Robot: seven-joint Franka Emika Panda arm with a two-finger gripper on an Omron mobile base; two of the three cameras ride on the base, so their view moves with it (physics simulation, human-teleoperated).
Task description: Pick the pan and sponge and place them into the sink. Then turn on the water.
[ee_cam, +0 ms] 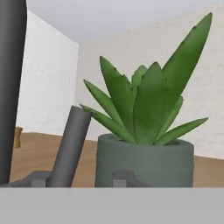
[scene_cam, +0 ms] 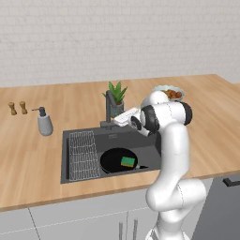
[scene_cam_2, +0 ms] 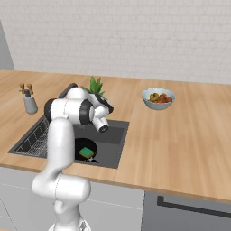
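Observation:
The black pan (scene_cam: 115, 160) lies in the dark grey sink (scene_cam: 150, 152), and the green and yellow sponge (scene_cam: 127, 162) rests inside the pan. Both show again in the right base view, the pan (scene_cam_2: 84, 148) with the sponge (scene_cam_2: 86, 153) in it. My gripper (scene_cam: 114, 121) is at the foot of the tall dark faucet (scene_cam: 109, 107), behind the basin. In the hand view the gripper (ee_cam: 79, 180) is open, its tips on either side of the faucet's slanted lever (ee_cam: 70, 146); the faucet column (ee_cam: 11, 87) rises at the left. No water runs.
A potted succulent (ee_cam: 144, 127) stands just behind the faucet. A wire rack (scene_cam: 84, 154) lines the sink's left side. A soap dispenser (scene_cam: 44, 123) and two shakers (scene_cam: 17, 108) stand to the left, and a bowl of food (scene_cam_2: 158, 98) to the right.

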